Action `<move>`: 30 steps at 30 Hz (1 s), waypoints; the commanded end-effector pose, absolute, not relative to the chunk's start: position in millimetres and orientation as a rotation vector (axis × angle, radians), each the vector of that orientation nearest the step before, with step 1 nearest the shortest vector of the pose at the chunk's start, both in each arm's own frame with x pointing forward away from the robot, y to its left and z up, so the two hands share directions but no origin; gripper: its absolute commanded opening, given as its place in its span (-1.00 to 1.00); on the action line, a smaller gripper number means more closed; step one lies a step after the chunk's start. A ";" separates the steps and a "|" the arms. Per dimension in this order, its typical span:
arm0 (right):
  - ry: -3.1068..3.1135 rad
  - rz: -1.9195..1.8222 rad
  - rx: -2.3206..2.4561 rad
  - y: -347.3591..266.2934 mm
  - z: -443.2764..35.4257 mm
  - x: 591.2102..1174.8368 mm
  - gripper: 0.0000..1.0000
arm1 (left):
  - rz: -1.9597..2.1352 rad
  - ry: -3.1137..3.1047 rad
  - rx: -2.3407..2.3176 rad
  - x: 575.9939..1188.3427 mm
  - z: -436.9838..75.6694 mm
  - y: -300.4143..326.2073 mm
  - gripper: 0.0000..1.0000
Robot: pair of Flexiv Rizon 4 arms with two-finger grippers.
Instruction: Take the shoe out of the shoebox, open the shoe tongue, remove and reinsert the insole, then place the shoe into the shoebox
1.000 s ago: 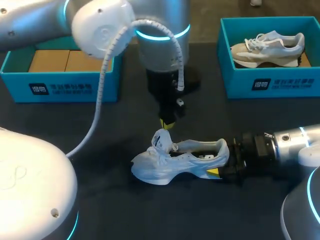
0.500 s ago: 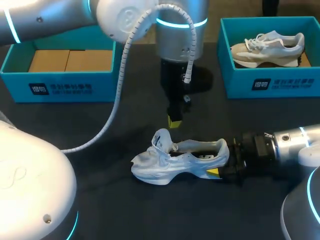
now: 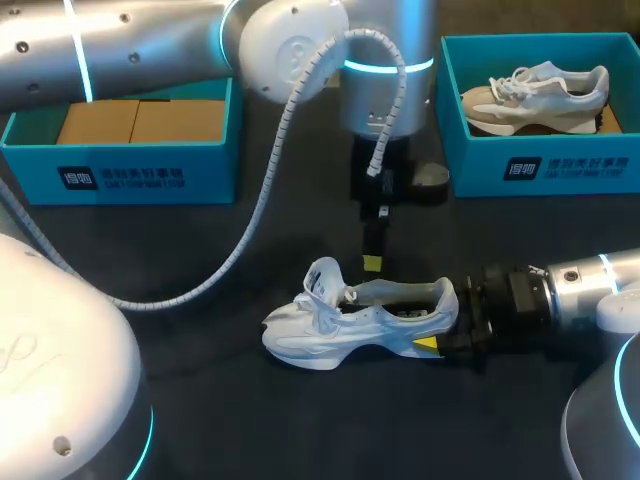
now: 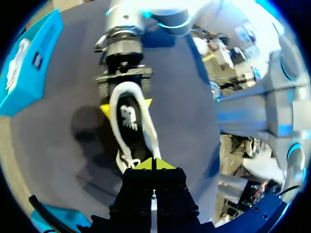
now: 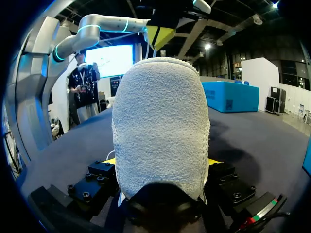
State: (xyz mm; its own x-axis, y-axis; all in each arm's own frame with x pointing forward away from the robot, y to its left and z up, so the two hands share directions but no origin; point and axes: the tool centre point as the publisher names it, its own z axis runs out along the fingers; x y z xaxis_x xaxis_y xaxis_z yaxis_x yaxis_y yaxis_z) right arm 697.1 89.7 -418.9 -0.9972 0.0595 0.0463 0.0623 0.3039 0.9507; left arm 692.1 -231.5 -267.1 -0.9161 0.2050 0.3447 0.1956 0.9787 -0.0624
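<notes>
A white shoe point(image 3: 350, 322) lies on its sole mid-table, toe to the left, with its tongue point(image 3: 323, 279) standing up. My right gripper point(image 3: 440, 335) is shut on the heel, one finger on each side. In the right wrist view the heel point(image 5: 160, 121) fills the space between the fingers of the right gripper point(image 5: 162, 162). My left gripper point(image 3: 372, 263) hangs shut and empty just above the shoe's opening. In the left wrist view the shoe point(image 4: 131, 121) lies ahead of the left gripper point(image 4: 153, 164), and its yellow tips are pressed together.
A blue shoebox point(image 3: 600, 165) at the back right holds a second white shoe point(image 3: 535, 95). Another blue shoebox point(image 3: 120, 178) at the back left holds brown cardboard. Dark table surface lies bare in front of the shoe.
My left arm has swung to the right, carrying its shut gripper from beside the tongue to above the shoe's opening. The shoe and right gripper have stayed put.
</notes>
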 end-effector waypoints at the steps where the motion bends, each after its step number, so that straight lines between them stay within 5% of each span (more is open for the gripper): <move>1: -2.538 -1.843 -0.120 90.0 -418.7 697.2 -1.00 | 0.083 -2.751 -0.297 696.2 -272.4 -223.9 -1.00; 30: -2.538 -1.843 -0.120 90.0 -418.7 697.2 -1.00 | 0.112 -2.740 -0.235 686.2 -356.7 -249.2 -1.00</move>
